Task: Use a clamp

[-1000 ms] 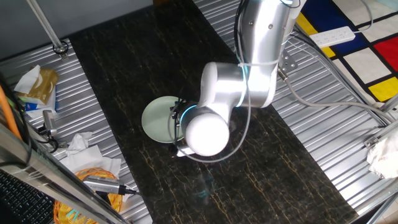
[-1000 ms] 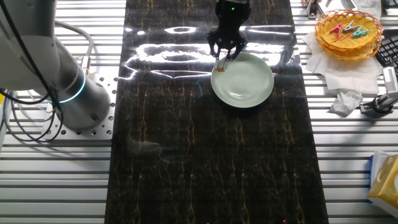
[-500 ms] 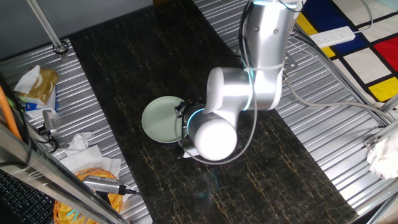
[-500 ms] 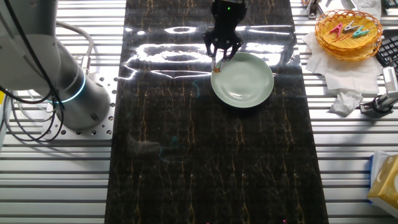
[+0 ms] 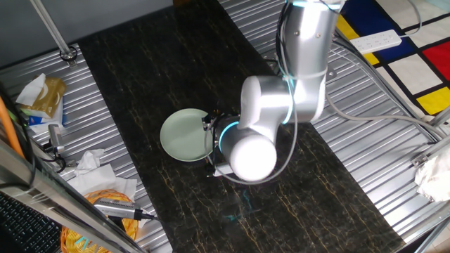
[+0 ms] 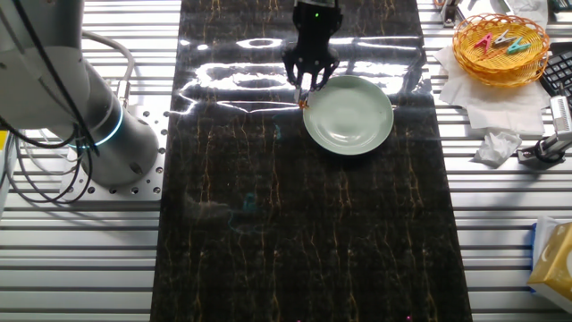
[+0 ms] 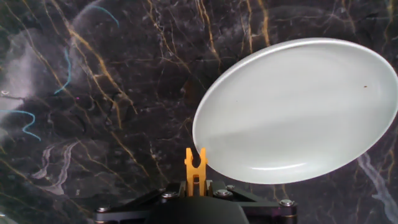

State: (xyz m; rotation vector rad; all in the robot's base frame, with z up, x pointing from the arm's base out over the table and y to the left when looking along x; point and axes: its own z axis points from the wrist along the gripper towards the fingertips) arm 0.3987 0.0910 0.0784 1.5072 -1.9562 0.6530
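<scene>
The silver robot arm bends over the middle of the dark marble counter, and its big round joint covers most of the hand in one fixed view. In the other fixed view the black hand points down at a slant, just at the left side of the pale green plate, closer to the far edge of the counter than the near edge.

The hand is pinching the little orange clamp. In the hand view the clamp sticks out from the middle of the hand, with its two thin prongs pointing away. The prongs are right beside the plate's rim, on the outside of it, over the dark counter. I cannot tell if the clamp touches the rim. In the other fixed view the clamp is a tiny orange dot under the fingers.
</scene>
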